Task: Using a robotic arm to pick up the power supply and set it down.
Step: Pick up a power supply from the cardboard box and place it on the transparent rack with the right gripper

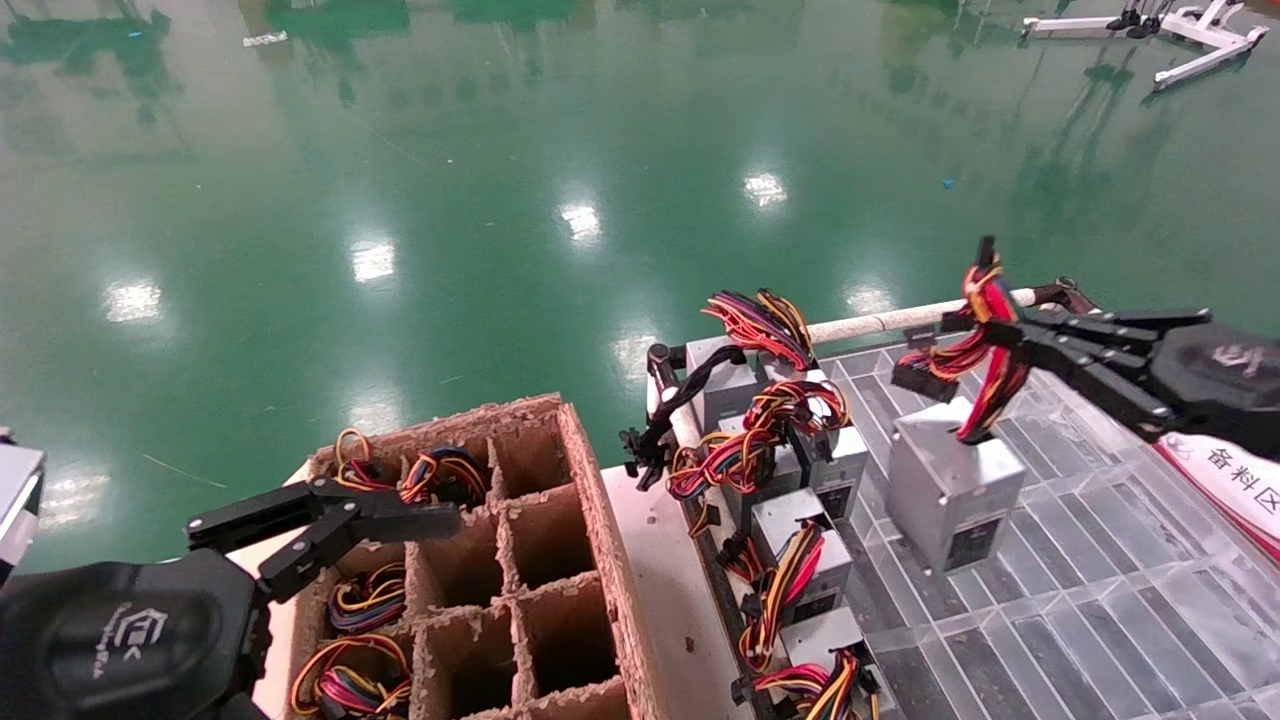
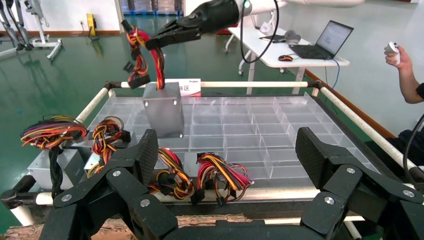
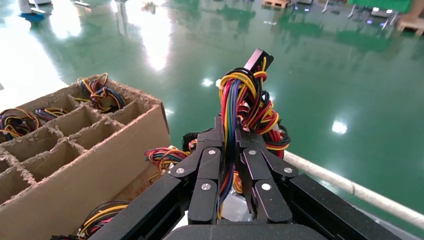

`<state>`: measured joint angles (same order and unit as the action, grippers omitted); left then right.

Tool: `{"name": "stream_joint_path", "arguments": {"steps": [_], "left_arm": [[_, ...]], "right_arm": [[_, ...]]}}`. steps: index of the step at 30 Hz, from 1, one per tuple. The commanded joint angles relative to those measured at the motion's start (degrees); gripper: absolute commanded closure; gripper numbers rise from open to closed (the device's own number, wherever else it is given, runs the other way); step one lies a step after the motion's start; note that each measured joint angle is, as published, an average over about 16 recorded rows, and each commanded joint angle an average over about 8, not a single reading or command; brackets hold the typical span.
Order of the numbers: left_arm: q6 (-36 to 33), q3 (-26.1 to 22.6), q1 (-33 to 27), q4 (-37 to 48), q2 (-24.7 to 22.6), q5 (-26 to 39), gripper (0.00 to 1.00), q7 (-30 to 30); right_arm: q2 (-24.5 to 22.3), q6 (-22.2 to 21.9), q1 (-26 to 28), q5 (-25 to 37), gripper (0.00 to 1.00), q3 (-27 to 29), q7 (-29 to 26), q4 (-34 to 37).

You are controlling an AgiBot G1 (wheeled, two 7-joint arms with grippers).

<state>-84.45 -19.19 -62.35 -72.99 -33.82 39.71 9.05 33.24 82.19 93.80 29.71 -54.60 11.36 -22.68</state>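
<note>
Your right gripper (image 1: 1000, 335) pinches the power supply's (image 1: 950, 485) wire bundle (image 3: 245, 117) tight; the box hangs above the clear grid tray (image 1: 1100, 590), open cells around it.

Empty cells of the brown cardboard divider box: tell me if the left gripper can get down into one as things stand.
Probably yes. The left gripper hovers open right over the brown cardboard divider box, and several cells beneath are empty and uncovered. The right gripper, shut on the red wire bundle, is far off.

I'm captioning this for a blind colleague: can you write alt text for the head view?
The right gripper is shut on the wire bundle of a grey power supply hanging above a clear gridded tray. The left gripper hovers open over a cardboard divider box, with more supplies between them.
</note>
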Motion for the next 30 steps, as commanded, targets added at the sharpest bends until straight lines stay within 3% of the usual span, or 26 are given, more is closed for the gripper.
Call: {"name": "stream_joint_path", "arguments": {"steps": [1,19,30], "left_arm": [[0.0,0.0,0.0,0.0,0.0,0.0,0.0,0.0],[0.0,0.0,0.0,0.0,0.0,0.0,0.0,0.0],[0.0,0.0,0.0,0.0,0.0,0.0,0.0,0.0]], "right_arm": [[0.7,-0.2,-0.4,0.2,1.0,-0.2,0.2,0.7],[8.1,1.6,-0.7,1.7,1.0,-1.8,0.5,8.6],[10.0,4.2,-4.6,-0.1,1.0,-0.9,1.9,14.9]]}}
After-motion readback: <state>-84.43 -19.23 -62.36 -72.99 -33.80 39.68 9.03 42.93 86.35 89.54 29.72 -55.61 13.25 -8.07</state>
